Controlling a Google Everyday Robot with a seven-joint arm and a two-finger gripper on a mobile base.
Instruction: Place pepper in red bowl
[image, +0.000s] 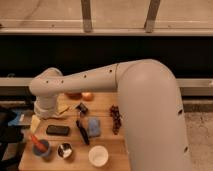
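Observation:
The pepper (37, 141), slim and red-orange, lies in a small blue-grey bowl (44, 150) at the table's front left corner. A red-orange rounded shape (74, 95) at the back of the table, mostly hidden by the arm, may be the red bowl; I cannot tell for sure. A round orange fruit (88, 96) sits right beside it. My gripper (44, 116) hangs below the white wrist over the table's left side, between the back edge and the pepper's bowl. It is not touching the pepper.
On the wooden table (107, 142) lie a black flat device (57, 130), a dark utensil (82, 132), a blue sponge (93, 126), dark grapes (116, 119), a white bowl (98, 156), a small metal cup (65, 150) and yellow pieces (35, 122). My white arm (145, 100) covers the right side.

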